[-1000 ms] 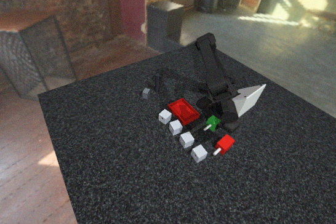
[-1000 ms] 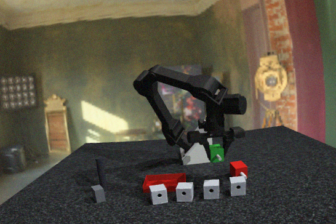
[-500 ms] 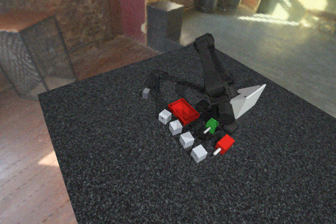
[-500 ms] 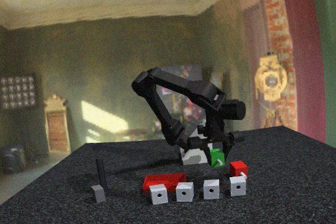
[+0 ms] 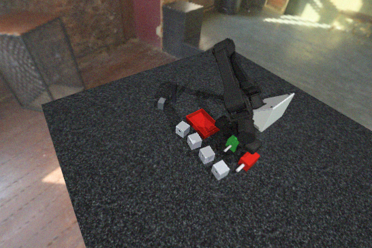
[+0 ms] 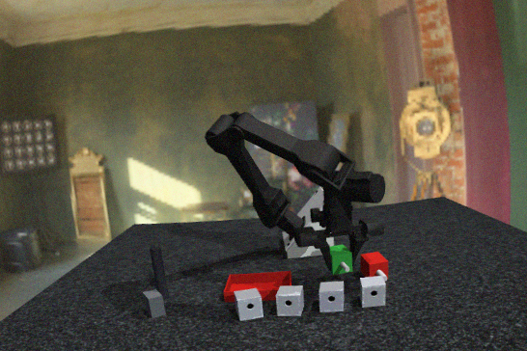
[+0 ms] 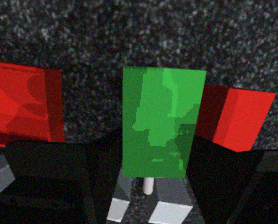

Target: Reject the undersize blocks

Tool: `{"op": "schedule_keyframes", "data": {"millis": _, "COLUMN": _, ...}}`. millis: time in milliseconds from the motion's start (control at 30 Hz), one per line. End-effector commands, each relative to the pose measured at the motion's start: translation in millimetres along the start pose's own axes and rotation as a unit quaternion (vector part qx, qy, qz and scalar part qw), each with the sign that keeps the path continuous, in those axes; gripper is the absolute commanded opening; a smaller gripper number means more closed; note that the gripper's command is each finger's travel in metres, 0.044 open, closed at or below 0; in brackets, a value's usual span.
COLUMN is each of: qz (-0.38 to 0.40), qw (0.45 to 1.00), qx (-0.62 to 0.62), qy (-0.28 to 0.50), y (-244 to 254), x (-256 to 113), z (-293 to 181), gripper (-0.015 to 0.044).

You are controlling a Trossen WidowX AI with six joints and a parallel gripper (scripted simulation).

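On a dark speckled tabletop (image 5: 143, 195) (image 6: 203, 324) (image 7: 90, 30), my half-open gripper (image 5: 242, 144) (image 6: 342, 256) (image 7: 150, 129) grips the green gauge (image 5: 232, 143) (image 6: 341, 260) (image 7: 159, 120), between the red tray (image 5: 193, 127) (image 6: 259, 276) (image 7: 54, 105) and red gauge (image 5: 249, 160) (image 6: 374, 264) (image 7: 244, 120).

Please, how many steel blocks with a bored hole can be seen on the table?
4: they stand in one row, in front of the red tray and the gauges.

dark speckled tabletop (image 5: 143, 195) (image 6: 203, 334) (image 7: 100, 30) under four steel blocks
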State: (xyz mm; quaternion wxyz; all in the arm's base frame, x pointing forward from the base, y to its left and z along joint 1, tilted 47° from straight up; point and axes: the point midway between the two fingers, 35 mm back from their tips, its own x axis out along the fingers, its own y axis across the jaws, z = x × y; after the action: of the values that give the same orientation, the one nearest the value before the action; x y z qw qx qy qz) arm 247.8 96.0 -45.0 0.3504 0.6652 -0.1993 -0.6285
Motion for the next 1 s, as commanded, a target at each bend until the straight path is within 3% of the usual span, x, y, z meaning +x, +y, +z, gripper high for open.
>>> {"op": "schedule_keyframes", "data": {"millis": 0, "qz": 0.003, "qw": 1.000, "qx": -0.004, "qy": 0.003, "y": 0, "x": 6, "z": 1, "gripper": 0.0000}}
{"op": "schedule_keyframes", "data": {"millis": 600, "qz": 0.003, "qw": 1.000, "qx": -0.004, "qy": 0.003, "y": 0, "x": 29, "z": 2, "gripper": 0.0000}}
{"op": "schedule_keyframes", "data": {"millis": 967, "qz": 0.001, "qw": 1.000, "qx": 0.001, "qy": 0.000, "y": 1, "x": 27, "z": 1, "gripper": 0.0289}}
